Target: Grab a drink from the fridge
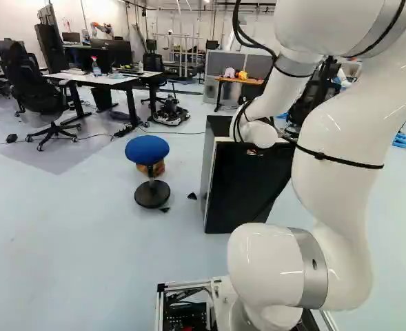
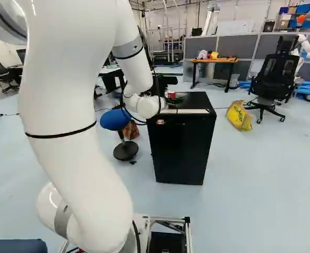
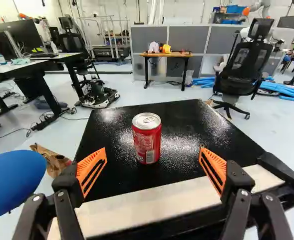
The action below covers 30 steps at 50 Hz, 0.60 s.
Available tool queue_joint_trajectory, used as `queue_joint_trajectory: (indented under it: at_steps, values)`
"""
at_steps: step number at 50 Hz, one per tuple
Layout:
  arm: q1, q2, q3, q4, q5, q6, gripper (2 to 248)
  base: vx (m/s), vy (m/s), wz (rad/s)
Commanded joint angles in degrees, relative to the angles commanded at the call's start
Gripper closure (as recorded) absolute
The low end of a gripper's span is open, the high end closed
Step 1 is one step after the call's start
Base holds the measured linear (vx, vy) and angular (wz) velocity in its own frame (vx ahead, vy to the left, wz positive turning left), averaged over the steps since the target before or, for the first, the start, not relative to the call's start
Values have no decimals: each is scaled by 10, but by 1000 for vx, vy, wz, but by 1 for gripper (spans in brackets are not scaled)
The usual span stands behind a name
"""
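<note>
The red drink can (image 3: 147, 142) stands upright on top of the black fridge (image 2: 181, 153), not inside it, a little behind the pale front strip (image 3: 151, 207). The jaws are spread wide, holding nothing, with the can ahead of them and roughly midway between the two orange pads (image 3: 89, 162). The step in hand looks to be closing in for the grasp. To do it well, advance straight and slowly, keeping the can centred so neither pad nudges it first; bring the pads level with its body rather than its rim, staying clear of the pale strip and the glossy top. Close evenly until both sides touch, then only firmly enough to hold, since thin metal may dent, and lift straight up before backing away. A lopsided close could slide or topple the can. As for numbers: one can, one fridge, one blue stool (image 1: 147, 149), one brown bag (image 3: 49, 160) by the stool, one yellow bag (image 2: 240, 116) and one wooden-topped table (image 2: 212, 60) farther off.
</note>
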<state>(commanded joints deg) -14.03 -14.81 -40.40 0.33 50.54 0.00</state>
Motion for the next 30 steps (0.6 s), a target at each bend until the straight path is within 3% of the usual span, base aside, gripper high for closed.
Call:
queue_joint_trajectory:
  at_steps: [30]
  values:
    - [3, -30, -36, 0, 10, 0, 3, 0, 0, 0]
